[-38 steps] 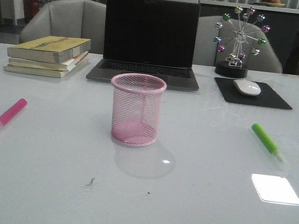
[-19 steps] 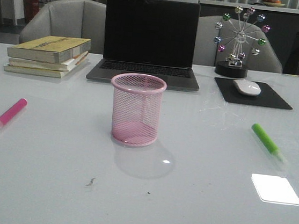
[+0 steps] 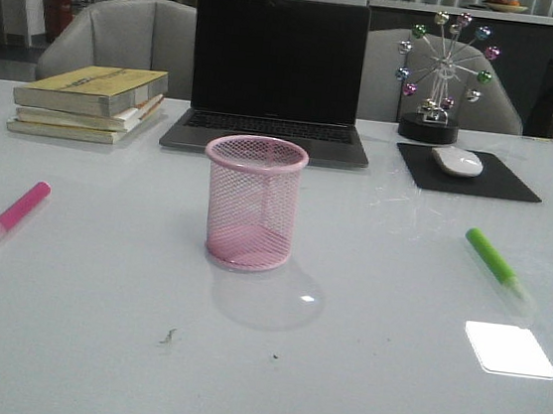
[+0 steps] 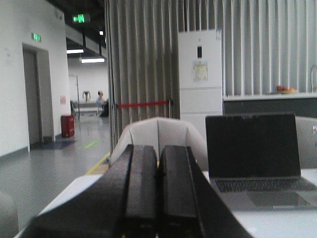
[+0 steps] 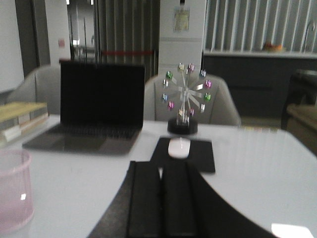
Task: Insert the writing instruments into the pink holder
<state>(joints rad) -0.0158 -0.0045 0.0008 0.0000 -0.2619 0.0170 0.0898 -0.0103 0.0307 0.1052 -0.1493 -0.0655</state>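
Observation:
The pink wire-mesh holder (image 3: pixel 251 202) stands upright and empty in the middle of the white table; its side also shows in the right wrist view (image 5: pixel 14 191). A hot pink highlighter (image 3: pixel 13 217) lies flat at the table's left side. A green highlighter (image 3: pixel 497 263) lies flat at the right side. Neither arm shows in the front view. My left gripper (image 4: pixel 158 151) is shut with nothing between its fingers, held level and facing the back of the room. My right gripper (image 5: pixel 160 168) is shut too and holds nothing, well right of the holder.
An open laptop (image 3: pixel 274 77) sits behind the holder, a stack of books (image 3: pixel 89 101) at the back left. A white mouse (image 3: pixel 456 162) rests on a black pad (image 3: pixel 470 173) at the back right, with a ball ornament (image 3: pixel 440 71) behind it.

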